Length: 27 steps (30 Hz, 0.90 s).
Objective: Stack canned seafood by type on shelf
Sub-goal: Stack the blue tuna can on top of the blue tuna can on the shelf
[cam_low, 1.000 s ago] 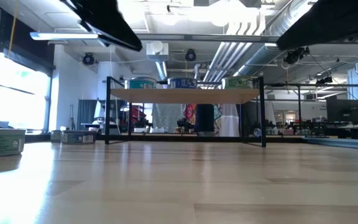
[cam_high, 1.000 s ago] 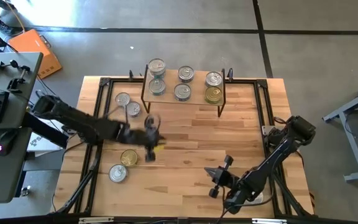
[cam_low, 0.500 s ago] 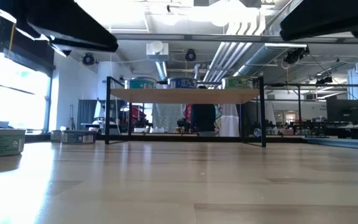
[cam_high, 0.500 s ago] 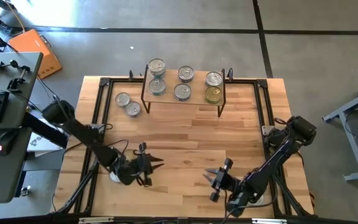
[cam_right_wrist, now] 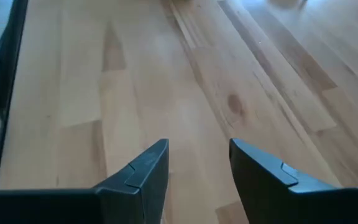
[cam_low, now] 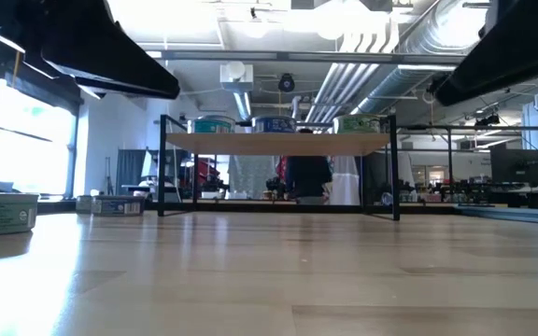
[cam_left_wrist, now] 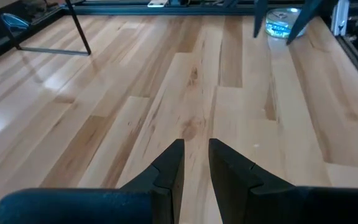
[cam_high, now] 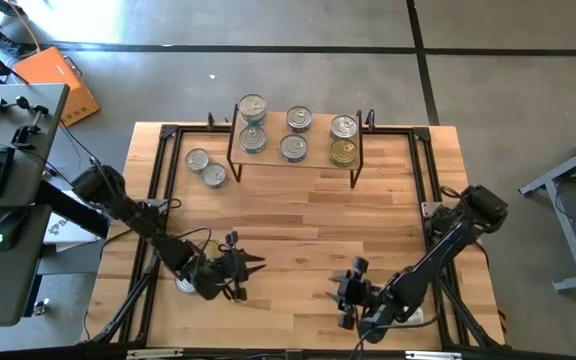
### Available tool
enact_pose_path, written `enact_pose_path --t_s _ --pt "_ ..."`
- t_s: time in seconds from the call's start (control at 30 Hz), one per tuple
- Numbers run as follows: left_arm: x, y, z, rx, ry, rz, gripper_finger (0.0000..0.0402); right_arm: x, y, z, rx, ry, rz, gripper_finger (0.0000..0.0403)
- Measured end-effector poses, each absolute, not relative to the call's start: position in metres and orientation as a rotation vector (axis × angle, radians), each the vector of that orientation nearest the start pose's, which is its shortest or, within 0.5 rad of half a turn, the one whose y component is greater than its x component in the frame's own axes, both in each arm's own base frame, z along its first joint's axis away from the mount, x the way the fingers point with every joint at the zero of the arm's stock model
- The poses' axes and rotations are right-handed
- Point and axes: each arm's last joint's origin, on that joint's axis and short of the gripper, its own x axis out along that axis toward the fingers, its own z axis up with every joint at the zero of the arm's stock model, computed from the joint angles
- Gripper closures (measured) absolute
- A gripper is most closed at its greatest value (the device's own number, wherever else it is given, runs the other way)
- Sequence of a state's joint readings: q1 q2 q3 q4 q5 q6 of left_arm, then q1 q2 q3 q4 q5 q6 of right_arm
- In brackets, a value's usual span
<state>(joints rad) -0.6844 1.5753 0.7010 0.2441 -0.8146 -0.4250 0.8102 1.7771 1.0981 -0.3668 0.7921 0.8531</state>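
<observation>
While both grippers hang empty: left gripper (cam_high: 240, 270) at 7 o'clock, narrow gap; right gripper (cam_high: 348, 290) at 5, parted. Tins: six on shelf (cam_high: 313, 160) at 12, two (cam_high: 206, 168) at 10, others under the arms. Rigid, slick, weighty; best pinched across the sides.

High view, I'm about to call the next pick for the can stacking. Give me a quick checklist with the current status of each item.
1. Left end effector empty: ok. Its fingers stand slightly apart over the bare table with nothing between them.
2. Right end effector empty: ok. It is open over bare wood.
3. All cans shelved: not ok. Two loose cans sit on the table beside the shelf, and others under the arms.
4. Cans on the shelf grouped by type: cannot tell. One gold-topped can sits at the right end and the rest have silver tops, but the labels are unreadable.
5. Path to the loose cans beside the shelf clear: ok.
</observation>
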Motion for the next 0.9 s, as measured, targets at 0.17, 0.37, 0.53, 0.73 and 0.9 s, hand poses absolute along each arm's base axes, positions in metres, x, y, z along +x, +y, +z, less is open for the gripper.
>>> enact_pose_path --t_s 0.17,0.37,0.53,0.73,0.9 --pt "0.24 -0.173 0.167 -0.042 0.414 0.218 0.0338 0.262 0.229 0.179 0.041 0.65 -0.297 0.024" --pt "0.214 -0.195 0.177 0.04 0.493 0.131 0.0344 0.275 0.217 0.182 0.065 0.598 -0.361 0.024" --pt "0.175 -0.2 0.195 0.02 0.552 0.268 0.0362 0.284 0.209 0.178 0.048 0.599 -0.385 0.024" --pt "0.154 -0.168 0.196 -0.136 0.366 0.594 0.0388 0.293 0.205 0.172 0.046 0.591 -0.39 0.024" --pt "0.16 -0.125 0.193 -0.151 0.528 0.878 0.04 0.294 0.207 0.171 0.025 0.595 -0.378 0.024"
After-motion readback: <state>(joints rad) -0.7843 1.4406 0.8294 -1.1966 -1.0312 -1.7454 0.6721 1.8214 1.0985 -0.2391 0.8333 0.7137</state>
